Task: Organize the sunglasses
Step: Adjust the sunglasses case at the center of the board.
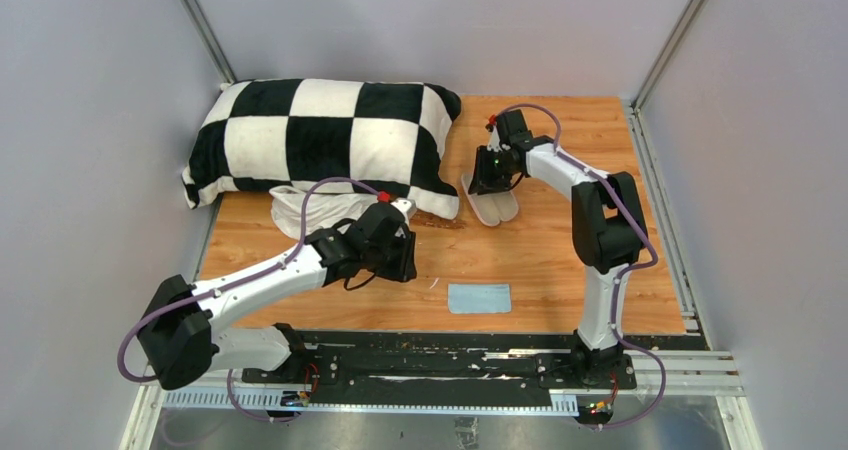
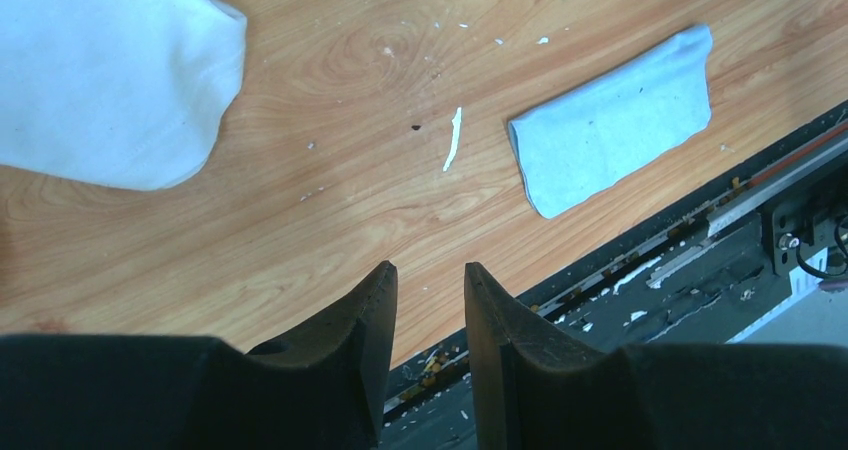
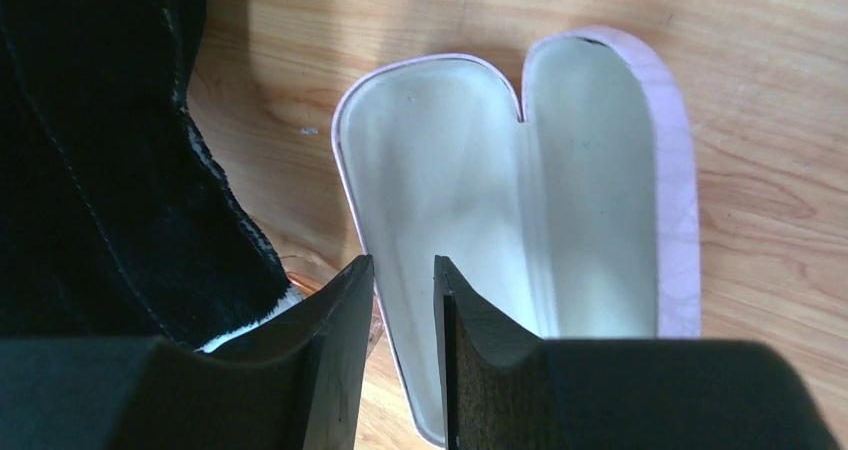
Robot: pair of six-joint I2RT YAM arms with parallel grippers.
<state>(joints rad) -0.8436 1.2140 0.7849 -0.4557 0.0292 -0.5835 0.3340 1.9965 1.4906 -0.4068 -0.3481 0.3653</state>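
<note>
The pink case (image 1: 495, 206) lies open on the wooden table, its cream inside (image 3: 560, 200) empty. My right gripper (image 1: 490, 182) hangs just over its left half. In the right wrist view its jaws (image 3: 403, 260) stand a little apart, with the case's left rim running between them and wood showing beside the rim. My left gripper (image 1: 402, 262) hovers low near the table's front edge; its jaws (image 2: 430, 265) are narrowly open with nothing between. The sunglasses do not show plainly. A thin brownish thing (image 1: 440, 221) peeks out at the pillow's corner; I cannot tell what it is.
A black-and-white checked pillow (image 1: 320, 135) fills the back left and reaches close to the case (image 3: 90, 150). A white cloth (image 1: 300, 210) lies before it (image 2: 110, 70). A small light-blue cloth (image 1: 479, 298) lies near the front edge (image 2: 615, 120). Grey walls enclose the table.
</note>
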